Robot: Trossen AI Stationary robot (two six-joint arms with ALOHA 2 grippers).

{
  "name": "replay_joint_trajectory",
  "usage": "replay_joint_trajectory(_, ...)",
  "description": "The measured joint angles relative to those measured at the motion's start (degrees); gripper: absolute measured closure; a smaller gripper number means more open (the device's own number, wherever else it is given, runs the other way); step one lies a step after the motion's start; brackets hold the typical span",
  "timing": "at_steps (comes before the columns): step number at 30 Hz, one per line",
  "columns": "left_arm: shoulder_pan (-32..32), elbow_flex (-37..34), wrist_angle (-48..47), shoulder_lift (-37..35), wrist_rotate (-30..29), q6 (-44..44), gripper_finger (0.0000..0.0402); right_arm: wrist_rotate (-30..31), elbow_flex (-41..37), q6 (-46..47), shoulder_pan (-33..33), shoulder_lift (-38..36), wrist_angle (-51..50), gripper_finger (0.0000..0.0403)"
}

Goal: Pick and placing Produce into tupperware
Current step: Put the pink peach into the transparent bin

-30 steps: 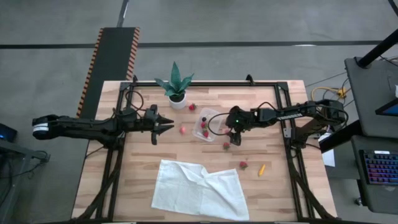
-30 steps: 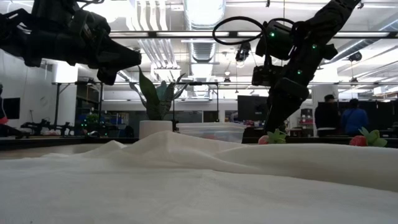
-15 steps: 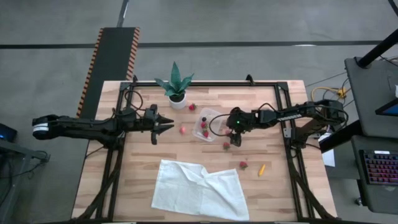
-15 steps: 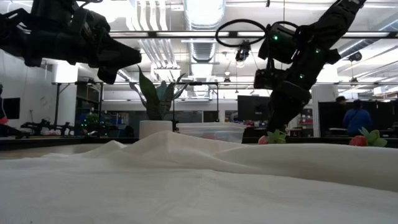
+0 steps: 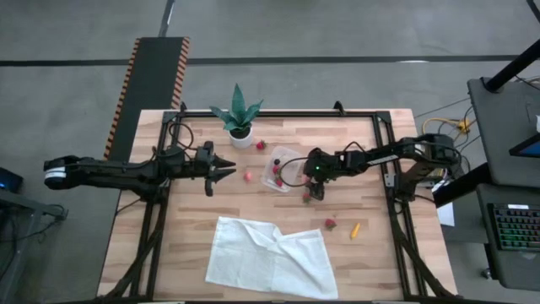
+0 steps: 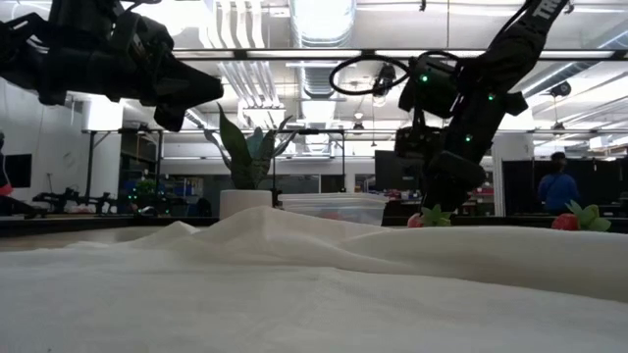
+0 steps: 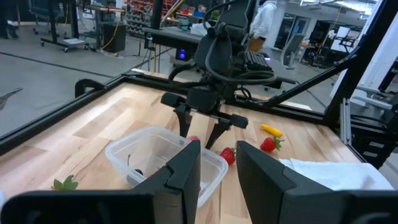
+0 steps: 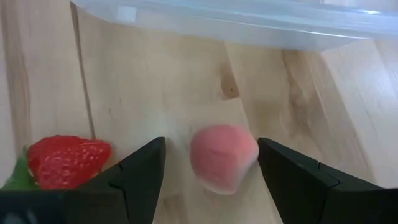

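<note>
Change: right gripper (image 5: 312,192) shifted closer to the tupperware (image 5: 281,168) and lower over the board than a second ago; left arm unchanged.
Right gripper: fingers (image 8: 140,174) spread wide, pointing down at the table, holding nothing; poised just beside the container's near edge.
Between the fingers: a pale pink fruit piece (image 8: 222,157) lying on the wood, untouched by either finger.
Beside it: a red strawberry (image 8: 62,160) with green leaves, by one finger, also on the wood.
Tupperware: clear, open-topped, near the table's middle, left of the right gripper in the high view; a dark berry (image 5: 276,161) and red pieces (image 5: 278,176) already inside.
Loose produce: one pale pink fruit piece left of the container, one (image 5: 261,144) strawberry near the potted plant (image 5: 238,115), one (image 5: 330,223) toward the front right, with an orange-yellow piece (image 5: 355,230) next to it.
Left gripper: (image 5: 226,168) hovering above the table, well left of the container, pointing at it; fingers (image 7: 185,168) slightly apart, empty.
White cloth: (image 5: 270,256) crumpled at the table's front, apart from both arms.
Background: a person (image 6: 562,191) standing far behind the table in the low view.
</note>
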Motion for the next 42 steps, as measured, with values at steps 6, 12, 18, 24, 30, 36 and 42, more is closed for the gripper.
replay_joint_trajectory(6,0.02,-0.09,-0.04,0.04,0.02,0.02,0.0313,0.05,0.61,-0.17,0.00,0.61,-0.33,0.0154)
replay_joint_trajectory(12,0.02,-0.11,-0.04,0.02,0.02,0.02,0.0313,-0.02,0.57,-0.20,0.00,-0.92,-2.43,0.0162)
replay_joint_trajectory(18,0.02,-0.11,-0.04,0.00,0.02,0.00,0.0313,0.01,0.54,-0.20,0.00,-1.15,-2.14,0.0180)
replay_joint_trajectory(24,0.02,-0.11,-0.03,0.00,0.02,0.00,0.0313,0.02,0.54,-0.41,0.00,-0.92,-1.78,0.0190)
replay_joint_trajectory(30,0.02,-0.13,-0.02,0.00,0.02,-0.02,0.0313,0.03,0.54,-0.39,0.00,-0.92,-1.96,0.0207)
replay_joint_trajectory(36,0.02,-0.13,-0.02,-0.01,0.02,-0.02,0.0313,0.05,0.54,-0.39,0.00,-0.92,-2.28,0.0248)
replay_joint_trajectory(42,0.02,-0.13,-0.02,0.00,0.03,-0.02,0.0313,0.05,0.54,-0.41,0.00,-0.94,-2.28,0.0293)
